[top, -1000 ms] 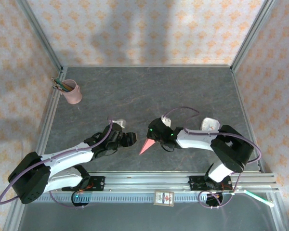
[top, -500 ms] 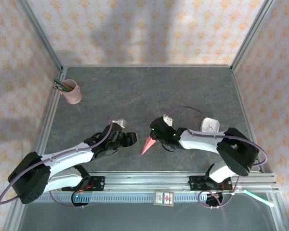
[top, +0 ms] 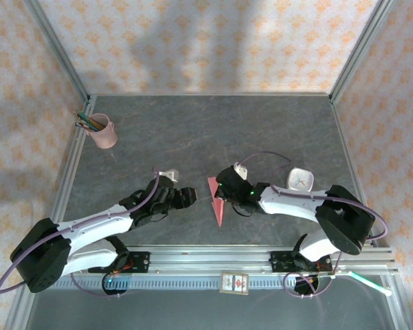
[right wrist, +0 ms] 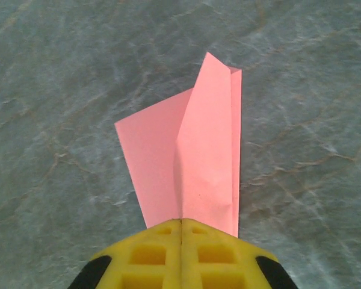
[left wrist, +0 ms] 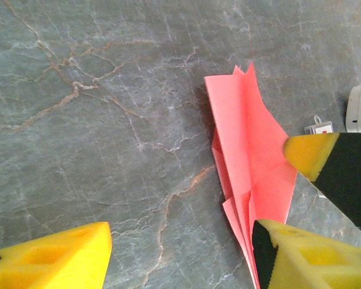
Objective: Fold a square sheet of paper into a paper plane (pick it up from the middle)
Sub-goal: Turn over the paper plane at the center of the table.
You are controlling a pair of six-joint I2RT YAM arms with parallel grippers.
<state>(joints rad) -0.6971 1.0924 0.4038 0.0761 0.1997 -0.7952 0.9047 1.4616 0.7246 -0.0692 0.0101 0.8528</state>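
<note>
Top view looks down from above the near edge over the whole worktop [top: 261,124]; both wrist views sit close, facing down — sharing the paper plane [left wrist: 246,174] by that edge's middle.

The left gripper [left wrist: 180,259] is hanging open above the table [left wrist: 78,90], one finger overlapping the plane [left wrist: 246,150]; the right gripper [left wrist: 313,156] is touching its edge.

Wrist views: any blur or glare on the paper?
Left wrist: paper sharp, no glare; the yellow fingers up close look soft. Right wrist: paper evenly lit, creases crisp. Top external: broad soft shadows on the back wall.
</note>
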